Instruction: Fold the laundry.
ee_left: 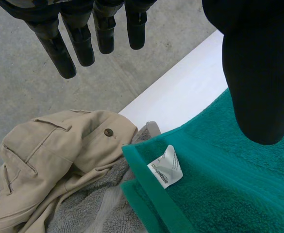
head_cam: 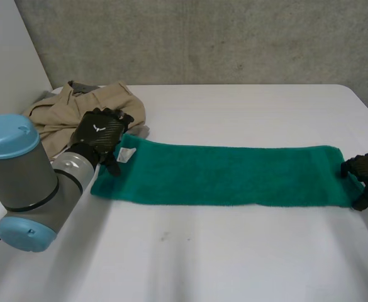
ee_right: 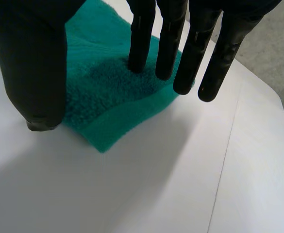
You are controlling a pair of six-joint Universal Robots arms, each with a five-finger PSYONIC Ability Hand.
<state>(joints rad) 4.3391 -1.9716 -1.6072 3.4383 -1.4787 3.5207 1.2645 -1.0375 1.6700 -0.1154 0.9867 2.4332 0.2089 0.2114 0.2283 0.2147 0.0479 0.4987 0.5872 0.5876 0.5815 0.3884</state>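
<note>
At the far left of the bench (head_cam: 234,264), toward the back, a pair of beige trousers (head_cam: 55,113) lies crumpled on a grey cloth (ee_left: 91,206), a heap that looks set aside to wait its turn. Just beside that heap, the left robot hand (head_cam: 100,133) hangs over the left end of the green towel (head_cam: 234,175), above the corner that carries a small white label (ee_left: 165,166). Its fingers (ee_left: 81,43) are straight and spread wide, with the thumb (ee_left: 258,87) well apart from them, and it holds nothing. I judge it is lined up to take that corner, though I cannot tell whether any part of it touches the cloth.

The towel stretches across the middle of the bench as one long narrow band. The doubled edge by the label suggests it is already folded once along its length. That layout puts one short end under each arm, which suits a next fold bringing end to end.

At the right end, the right robot hand (head_cam: 367,173) is open too. Its straight fingers (ee_right: 141,43) rest their tips on top of the towel near its corner, while its thumb (ee_right: 32,63) sits by the towel's edge with its tip down at the bench. Nothing is pinched yet. To my eye that spread is readying a grip, and closing it should catch the corner, provided both layers come up together.
</note>
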